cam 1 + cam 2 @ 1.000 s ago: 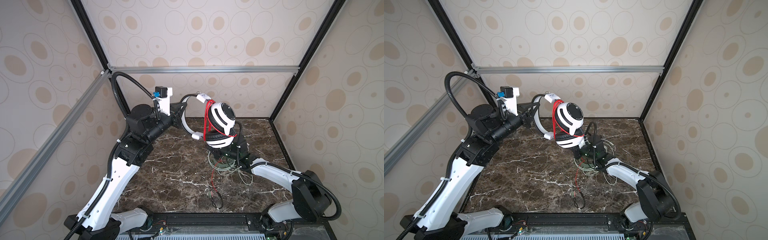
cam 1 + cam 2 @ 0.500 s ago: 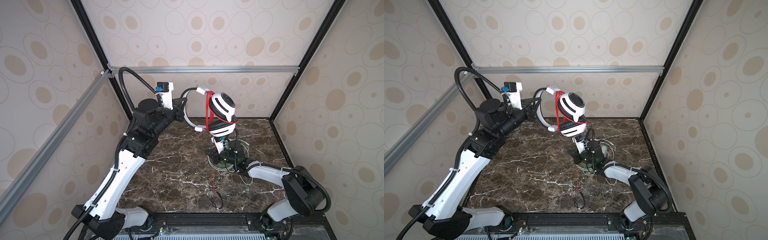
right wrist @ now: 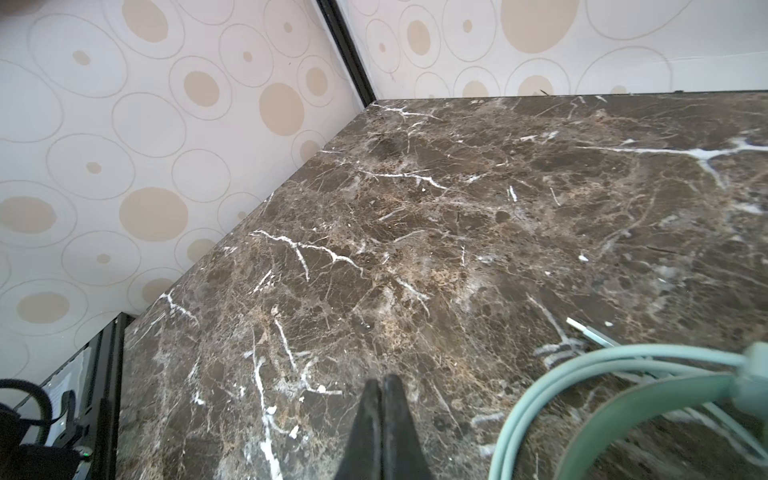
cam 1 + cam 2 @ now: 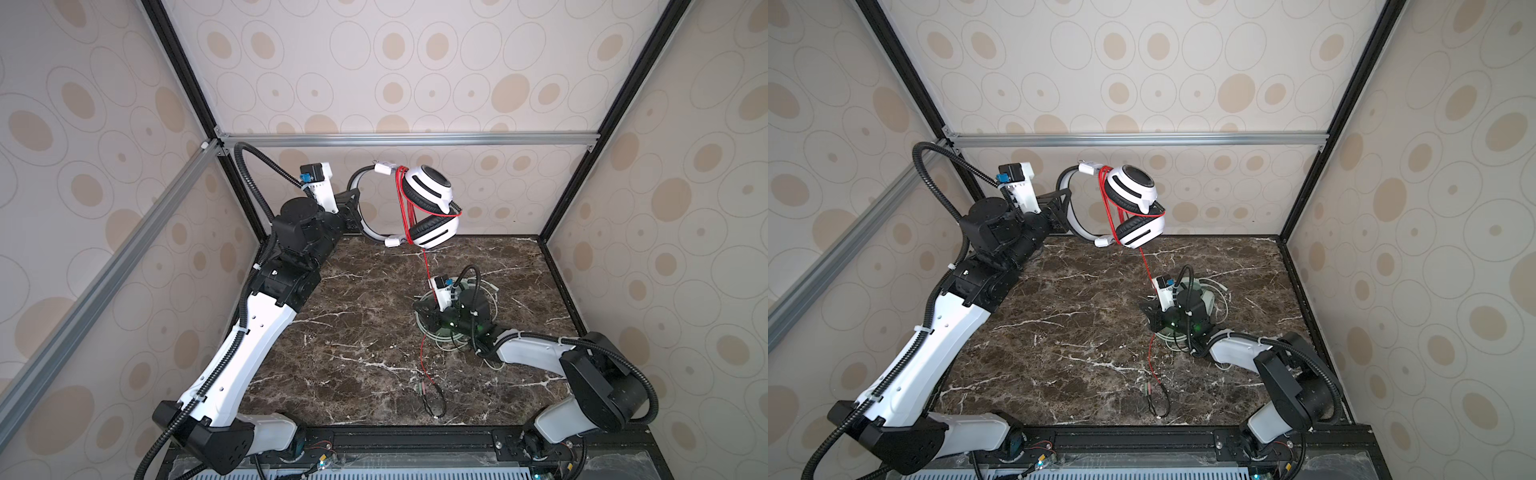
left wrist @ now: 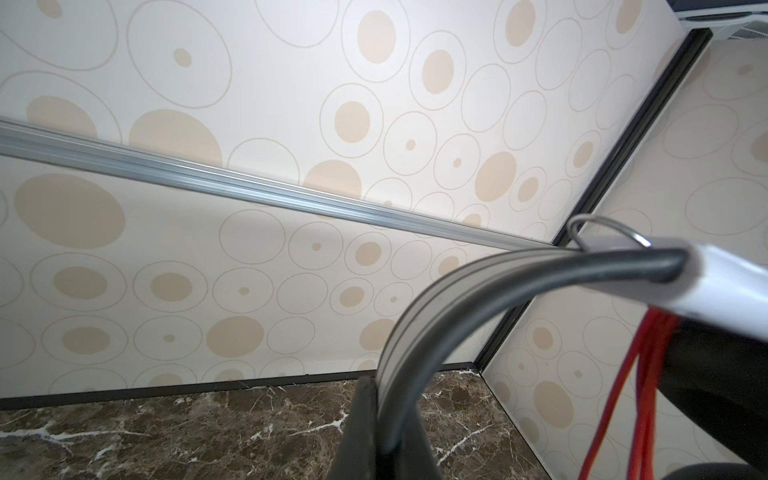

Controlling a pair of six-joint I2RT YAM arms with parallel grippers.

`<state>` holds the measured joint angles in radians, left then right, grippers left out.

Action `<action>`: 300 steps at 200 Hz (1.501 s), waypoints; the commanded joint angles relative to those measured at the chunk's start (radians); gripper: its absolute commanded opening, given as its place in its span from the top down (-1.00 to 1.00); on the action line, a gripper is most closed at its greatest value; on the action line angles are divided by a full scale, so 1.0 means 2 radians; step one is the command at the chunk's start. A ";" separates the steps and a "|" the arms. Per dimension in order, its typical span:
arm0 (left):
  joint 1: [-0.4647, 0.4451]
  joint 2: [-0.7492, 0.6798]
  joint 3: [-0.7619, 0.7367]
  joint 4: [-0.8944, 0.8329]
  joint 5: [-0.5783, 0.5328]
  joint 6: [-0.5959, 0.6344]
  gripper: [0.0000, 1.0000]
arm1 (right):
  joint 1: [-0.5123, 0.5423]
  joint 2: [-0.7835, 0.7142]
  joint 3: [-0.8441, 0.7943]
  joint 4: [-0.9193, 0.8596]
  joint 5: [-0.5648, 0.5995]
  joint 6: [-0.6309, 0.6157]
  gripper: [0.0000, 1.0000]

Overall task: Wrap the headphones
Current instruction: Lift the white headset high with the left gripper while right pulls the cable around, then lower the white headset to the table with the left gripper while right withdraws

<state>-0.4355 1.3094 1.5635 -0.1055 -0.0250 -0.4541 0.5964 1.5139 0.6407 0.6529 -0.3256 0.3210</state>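
the left gripper [image 4: 354, 208] is clamped on the crown of the white headset [image 4: 430, 208], jaws pressed to either side of the grey band. the headset hangs in the air beyond the gripper's tip, well above the table [image 4: 353, 316] and turned on its side. the band's arc opens away from the gripper and the two cups sit at its far end, one stacked over the other, so the long axis runs straight out from the jaws. the red cord [image 4: 403, 203] is looped several times across the band's two ends just short of the cups, and one strand drops toward the right gripper [image 4: 424, 309]. whether that strand touches the right wrist is unclear; it shows again past the gripper and ends loose on the table. the right gripper's jaws are pressed together with nothing between them, tips low over bare marble. the mint-green headset [image 3: 623, 409] lies on the table beside and partly under this gripper. in both top views the arm covers most of it. the right wrist view cuts it off, showing only a curve of band and the green cord [image 3: 530, 392].
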 commanded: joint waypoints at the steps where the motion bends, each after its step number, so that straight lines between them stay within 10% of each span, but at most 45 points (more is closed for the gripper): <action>1: 0.006 -0.008 0.021 0.086 -0.039 -0.051 1.00 | 0.019 -0.024 -0.007 -0.020 0.045 -0.014 1.00; 153: 0.008 0.052 -0.006 0.086 -0.209 0.122 1.00 | 0.220 -0.169 0.060 -0.295 0.257 -0.199 1.00; 300: -0.017 0.030 -0.149 0.041 -0.216 0.258 1.00 | 0.245 -0.141 0.262 -0.466 0.374 -0.373 1.00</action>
<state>-0.4469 1.4288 1.2526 -0.0357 -0.4889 0.0185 1.0782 1.1942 1.0897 -0.2111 0.3511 -0.3134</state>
